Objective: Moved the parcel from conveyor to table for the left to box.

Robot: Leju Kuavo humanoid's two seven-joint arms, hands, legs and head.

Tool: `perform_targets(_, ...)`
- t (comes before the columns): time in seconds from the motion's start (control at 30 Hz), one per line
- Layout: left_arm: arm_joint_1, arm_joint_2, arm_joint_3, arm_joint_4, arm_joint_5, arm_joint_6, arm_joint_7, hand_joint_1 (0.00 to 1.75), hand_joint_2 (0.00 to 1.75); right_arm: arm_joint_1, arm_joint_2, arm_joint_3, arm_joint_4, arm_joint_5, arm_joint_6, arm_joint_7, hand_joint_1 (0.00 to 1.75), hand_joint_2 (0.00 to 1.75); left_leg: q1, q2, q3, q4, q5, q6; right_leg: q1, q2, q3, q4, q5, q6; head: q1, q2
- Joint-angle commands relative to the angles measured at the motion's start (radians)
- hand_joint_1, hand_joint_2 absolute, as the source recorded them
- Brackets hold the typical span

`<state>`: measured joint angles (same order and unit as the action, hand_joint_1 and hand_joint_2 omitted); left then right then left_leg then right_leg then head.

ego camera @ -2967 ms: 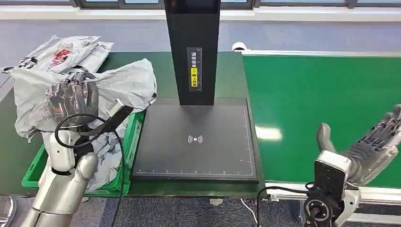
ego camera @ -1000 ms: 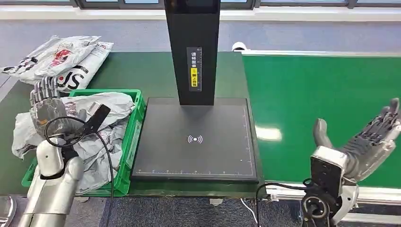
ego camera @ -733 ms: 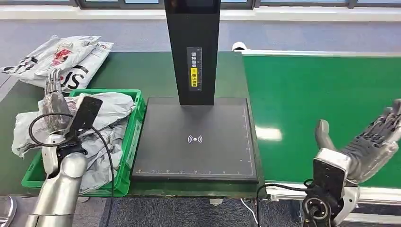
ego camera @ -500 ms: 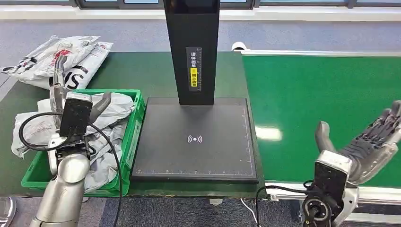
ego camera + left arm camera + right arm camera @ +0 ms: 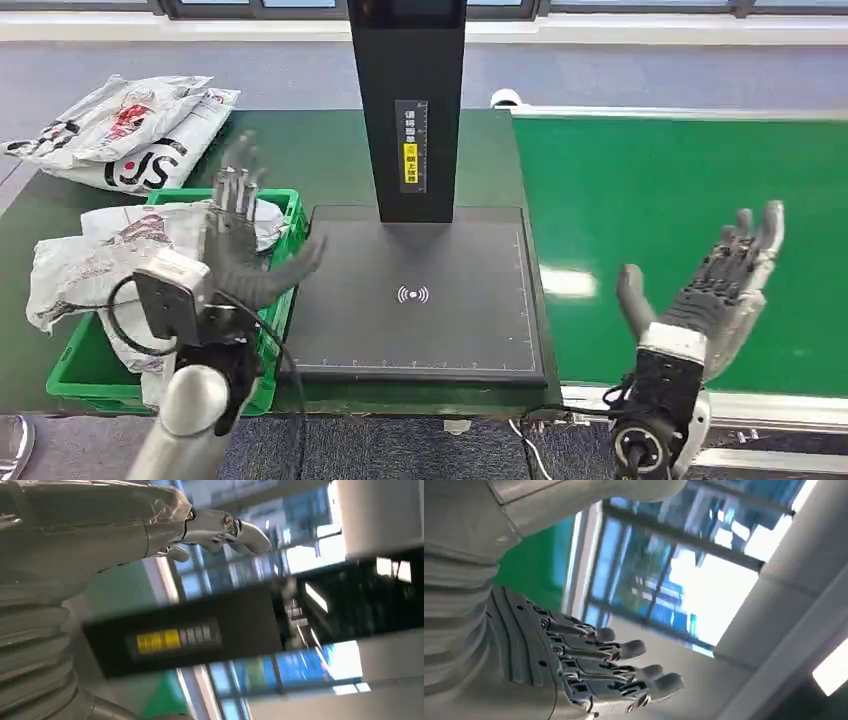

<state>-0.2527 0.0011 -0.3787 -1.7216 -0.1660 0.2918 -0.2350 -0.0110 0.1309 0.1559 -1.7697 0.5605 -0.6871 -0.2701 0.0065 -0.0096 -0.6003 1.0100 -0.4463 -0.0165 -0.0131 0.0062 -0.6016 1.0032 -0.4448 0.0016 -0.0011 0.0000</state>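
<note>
Head view: grey parcel (image 5: 90, 265) slumped in the green crate (image 5: 70, 375), draped over the crate's far-left rim onto the dark green table (image 5: 300, 150). Crinkled plastic mailer, so probably light, soft and limp; likely to sag and slide under a loose grip. Best taken by a bunched fold near the middle rather than a thin edge. Left hand (image 5: 235, 250) raised above the crate's right rim, fingers spread, holding nothing. Right hand (image 5: 715, 290) lifted over the green conveyor belt (image 5: 680, 190), palm up, fingers apart, holding nothing; same spread fingers (image 5: 624, 672) close up in the right wrist view. No parcel visible on the belt within frame. Black scale plate (image 5: 415, 295) flat between crate and belt, wide open room there. Black post (image 5: 408, 110) upright at the plate's back edge, something to steer around. 2 more printed bags (image 5: 125, 130) at the table's far-left corner.
</note>
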Motion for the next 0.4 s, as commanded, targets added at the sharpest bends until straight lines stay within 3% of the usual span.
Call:
perform_targets(0.03,0.070,-0.050,-0.123,0.179,0.091,0.001,-0.046,0.00,1.75,0.033,-0.075,0.212,0.151,-0.082,0.046,0.045,0.00,1.75,0.001,0.001,0.007,-0.005,0.000,0.000,0.001,-0.001,0.007,-0.005,0.000,0.000,0.000,0.000)
perform_targets(0.4,0.174,-0.059,-0.063,0.177,0.098,-0.015,-0.042,0.00,1.75,0.058,-0.061,0.206,0.190,-0.134,0.088,0.074,0.00,1.75,0.000,0.001,0.004,-0.003,-0.001,0.000,0.001,0.000,0.004,-0.003,-0.001,0.000,0.000,0.000)
